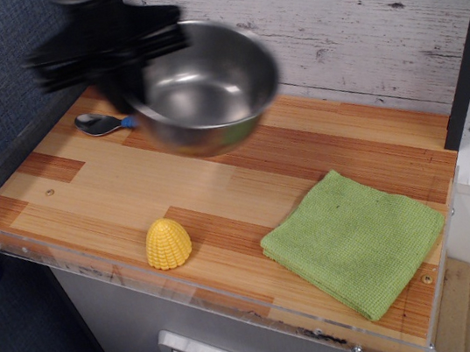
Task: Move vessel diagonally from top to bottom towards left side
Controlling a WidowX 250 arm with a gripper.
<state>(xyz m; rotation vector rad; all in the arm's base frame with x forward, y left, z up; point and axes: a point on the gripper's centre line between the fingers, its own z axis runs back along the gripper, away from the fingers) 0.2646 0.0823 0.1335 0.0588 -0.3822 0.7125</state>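
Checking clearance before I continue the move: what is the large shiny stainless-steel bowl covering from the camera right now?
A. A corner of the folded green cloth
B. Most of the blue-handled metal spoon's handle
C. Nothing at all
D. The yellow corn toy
B. The large shiny stainless-steel bowl, held up by the blurred end effector, hides the blue-handled metal spoon except its scoop and a bit of blue.
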